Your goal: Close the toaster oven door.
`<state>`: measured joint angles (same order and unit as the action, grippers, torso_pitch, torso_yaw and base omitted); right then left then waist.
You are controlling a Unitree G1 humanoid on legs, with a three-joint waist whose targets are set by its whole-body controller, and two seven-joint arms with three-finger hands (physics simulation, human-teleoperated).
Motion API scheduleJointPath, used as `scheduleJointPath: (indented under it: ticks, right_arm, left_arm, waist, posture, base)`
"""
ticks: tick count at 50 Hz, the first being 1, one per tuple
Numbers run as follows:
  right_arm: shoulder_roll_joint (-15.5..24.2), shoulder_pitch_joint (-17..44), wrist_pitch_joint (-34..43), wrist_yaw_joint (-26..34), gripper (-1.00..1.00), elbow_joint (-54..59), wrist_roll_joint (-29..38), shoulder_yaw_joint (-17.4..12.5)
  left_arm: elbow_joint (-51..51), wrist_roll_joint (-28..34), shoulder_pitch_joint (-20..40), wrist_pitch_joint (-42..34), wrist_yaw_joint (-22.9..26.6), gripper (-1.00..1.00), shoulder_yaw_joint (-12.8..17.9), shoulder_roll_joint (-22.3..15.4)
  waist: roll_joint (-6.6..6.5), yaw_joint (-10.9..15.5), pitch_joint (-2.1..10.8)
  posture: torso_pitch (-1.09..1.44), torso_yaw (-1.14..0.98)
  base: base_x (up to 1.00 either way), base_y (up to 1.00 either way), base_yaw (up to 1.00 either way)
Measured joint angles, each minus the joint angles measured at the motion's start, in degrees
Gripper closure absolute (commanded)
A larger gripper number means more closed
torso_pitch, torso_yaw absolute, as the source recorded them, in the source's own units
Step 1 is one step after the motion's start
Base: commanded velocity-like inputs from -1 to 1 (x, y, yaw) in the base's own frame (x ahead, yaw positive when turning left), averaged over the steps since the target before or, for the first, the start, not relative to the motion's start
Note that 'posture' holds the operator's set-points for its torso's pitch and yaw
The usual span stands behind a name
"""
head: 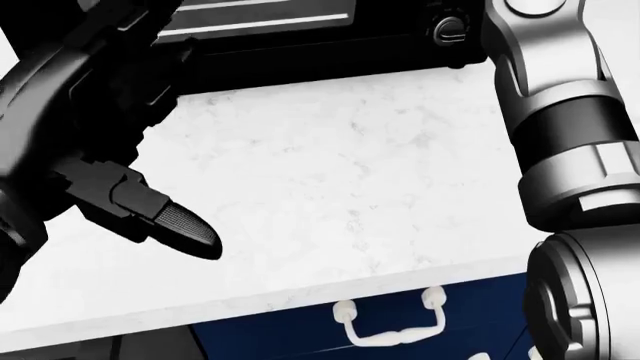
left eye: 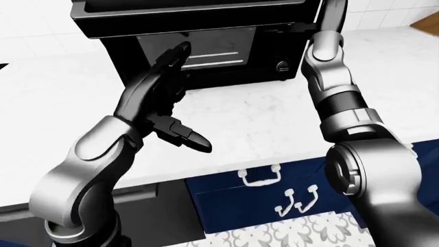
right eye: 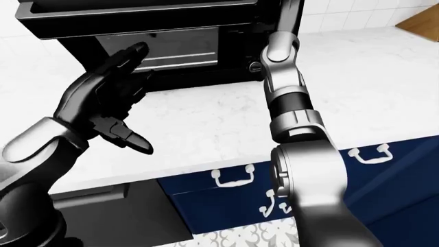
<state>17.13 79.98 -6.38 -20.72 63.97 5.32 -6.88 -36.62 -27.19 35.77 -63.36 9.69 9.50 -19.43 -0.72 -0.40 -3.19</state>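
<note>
The black toaster oven (left eye: 206, 51) stands at the top of the left-eye view on the white counter (left eye: 261, 123). A black slab (left eye: 192, 13) juts out across its top edge, and rack bars show in the window below it. A round knob (left eye: 282, 66) sits on its right side. My left hand (left eye: 171, 98) is raised before the oven's left half with fingers spread open, holding nothing; I cannot tell if a fingertip touches the oven. My right arm (left eye: 333, 87) rises along the oven's right side, and its hand is out of every view.
Blue drawers (left eye: 274, 190) with white handles lie under the counter's near edge. A dark appliance front (right eye: 117, 206) sits below the counter at the left. White tiles (right eye: 343, 13) back the counter, with a wooden edge (right eye: 418, 20) at the far right.
</note>
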Motion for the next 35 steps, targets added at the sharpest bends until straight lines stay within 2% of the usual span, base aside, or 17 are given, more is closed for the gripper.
scheduleJointPath:
  ticks: [14, 22, 35]
  right_arm:
    - [0.24, 0.13, 0.13, -0.16, -1.00, -0.16, 0.11, -0.11]
    - [0.30, -0.15, -0.10, -0.50, -1.00, -0.45, 0.00, -0.19]
    - [0.32, -0.44, 0.01, -0.92, -1.00, -0.88, -0.10, -0.25]
  left_arm:
    - [4.78, 6.38, 2.65, 1.13, 6.46, -1.00, -2.46, 1.13]
    - [10.10, 10.49, 5.14, 3.70, 9.14, -1.00, -2.08, 1.27]
    - [15.86, 13.87, 7.71, 6.83, 11.64, -1.00, -2.59, 1.85]
  waist:
    - [0.42, 0.20, -0.07]
    - [0.66, 0.26, -0.01]
    - [0.83, 0.34, 0.05]
  posture:
    - [0.00, 0.00]
    - [0.00, 0.00]
    - [0.00, 0.00]
  base:
    - [0.00, 0.00, 0.00]
    - [0.00, 0.00, 0.00]
    - [0.00, 0.00, 0.00]
